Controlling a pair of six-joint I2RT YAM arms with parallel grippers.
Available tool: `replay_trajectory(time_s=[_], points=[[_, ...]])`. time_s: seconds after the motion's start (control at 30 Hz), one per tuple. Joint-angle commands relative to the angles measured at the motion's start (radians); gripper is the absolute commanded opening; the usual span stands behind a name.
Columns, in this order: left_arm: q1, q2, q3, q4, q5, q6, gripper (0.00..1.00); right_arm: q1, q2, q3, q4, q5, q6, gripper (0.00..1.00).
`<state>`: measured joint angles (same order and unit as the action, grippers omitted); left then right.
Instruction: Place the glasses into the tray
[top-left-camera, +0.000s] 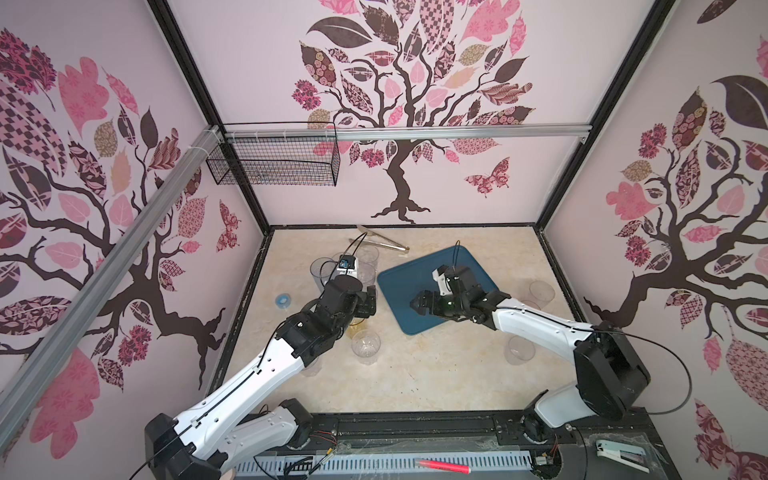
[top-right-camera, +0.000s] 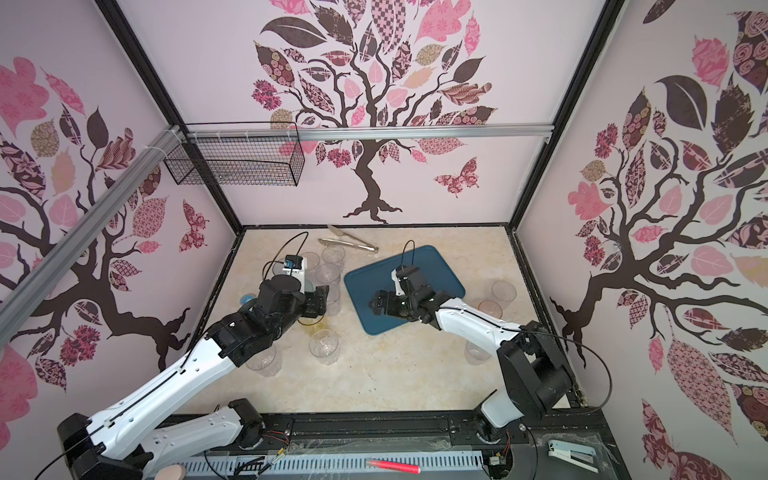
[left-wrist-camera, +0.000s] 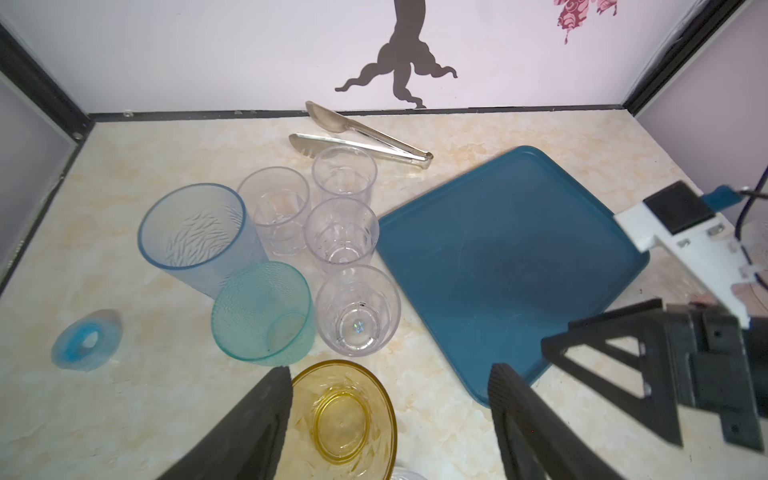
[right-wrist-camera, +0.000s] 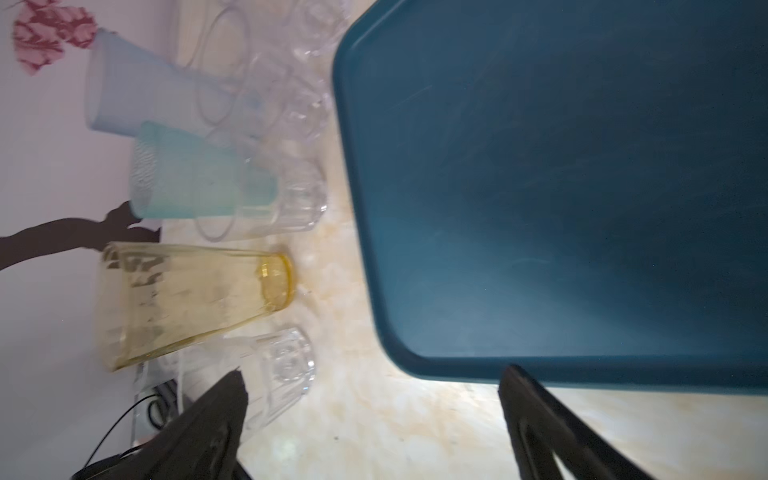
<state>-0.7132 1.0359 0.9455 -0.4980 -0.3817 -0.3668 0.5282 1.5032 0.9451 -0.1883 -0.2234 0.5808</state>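
Item, the tray (top-left-camera: 395, 286): dark teal, lying skewed at centre-right of both top views on the bench (top-left-camera: 415, 374); we find no glass in it. Item, the glasses (left-wrist-camera: 340, 232): a tight cluster just left of the tray, shown in the left wrist view as a blue tumbler (left-wrist-camera: 195, 232), a teal tumbler (left-wrist-camera: 262, 311), four clear tumblers (left-wrist-camera: 357, 311) and an amber glass (left-wrist-camera: 340, 419) at the frame's lower edge. A faceted tumbler (top-left-camera: 365, 347) stands lower centre in a top view and a plain tumbler (top-left-camera: 541, 291) at far right. Item, the left pincer (left-wrist-camera: 390, 372): released, fingers spread wide above the amber glass, which sits just beside one finger and apart from the other, ungripped. Item, the right pincer (right-wrist-camera: 374, 372): released and empty, hanging over the tray's lower-left part in both top views. Item, metal tongs (left-wrist-camera: 365, 141), upper centre, no part of the job. We judge the task at its opening step, the first pick. The next move calls for centring the left pincer on the amber glass, lowering, clenching on its wall without nudging the teal and clear neighbours, then carrying it rightward onto the tray.
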Motion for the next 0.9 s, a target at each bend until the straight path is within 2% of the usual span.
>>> replay_trajectory(time_s=[0.0,0.07,0.17,0.27,0.37,0.67,0.87], points=[[0.001,0.034,-0.041,0.077,0.066,-0.008,0.78,-0.103,0.04,0.063,-0.172,0.197,-0.162,0.97],[0.0,0.066,-0.043,0.099,0.068,-0.002,0.78,-0.121,0.087,0.088,-0.161,0.266,-0.181,0.97],[0.0,0.13,-0.017,0.087,0.071,0.036,0.78,-0.135,0.192,0.153,-0.162,0.307,-0.19,0.97],[0.0,0.165,0.021,0.031,0.053,0.053,0.78,-0.145,0.287,0.223,-0.201,0.298,-0.191,0.98],[0.0,0.142,-0.005,0.061,0.041,0.046,0.78,-0.148,0.335,0.233,-0.218,0.282,-0.187,0.98],[0.0,0.085,-0.044,0.09,0.016,0.052,0.79,-0.148,0.243,0.006,-0.171,0.253,-0.137,0.98],[0.0,0.07,-0.069,0.119,0.011,0.048,0.79,-0.146,0.107,-0.177,-0.145,0.145,-0.075,0.98]])
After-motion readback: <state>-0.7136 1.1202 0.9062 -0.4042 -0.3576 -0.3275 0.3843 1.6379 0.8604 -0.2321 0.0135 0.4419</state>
